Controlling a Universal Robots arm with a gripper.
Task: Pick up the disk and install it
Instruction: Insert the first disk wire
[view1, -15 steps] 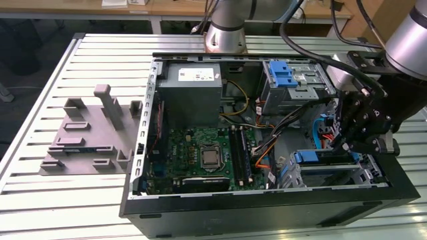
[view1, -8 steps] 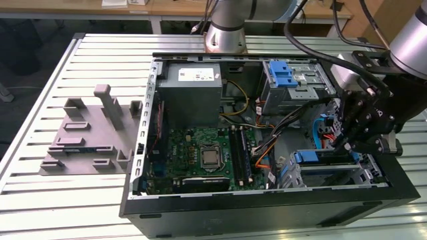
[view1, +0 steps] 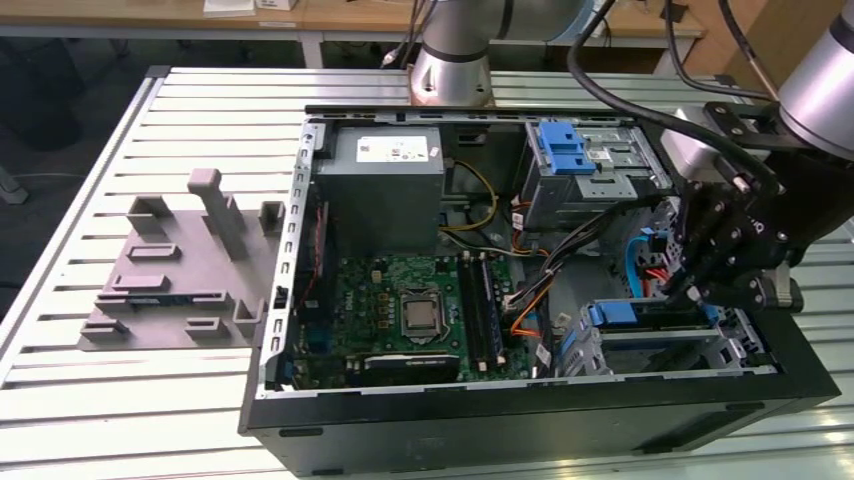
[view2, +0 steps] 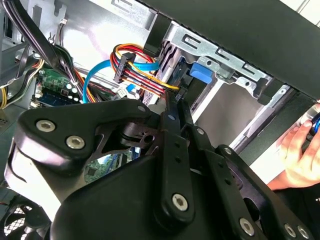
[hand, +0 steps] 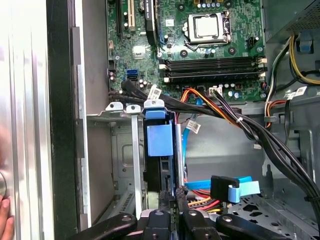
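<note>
Open computer case (view1: 534, 410) lying on a slatted table (view1: 80, 400), with a green circuit board (view1: 400, 310) inside and a grey fixture block (view1: 180, 270) beside it on the exterior view's left. Disk (hand: 159, 150) standing on edge in the drive cage (hand: 122, 150) at the case's corner, blue bracket facing up in the first wrist view. Gripper (hand: 172, 192) lowered into that corner, fingers (hand: 181, 200) pinched together against the disk's end, nothing between them. Orange, red and blue cables (view2: 135, 70) just beside. A hand (view2: 300, 160) resting at the case's outer edge in the second wrist view.
</note>
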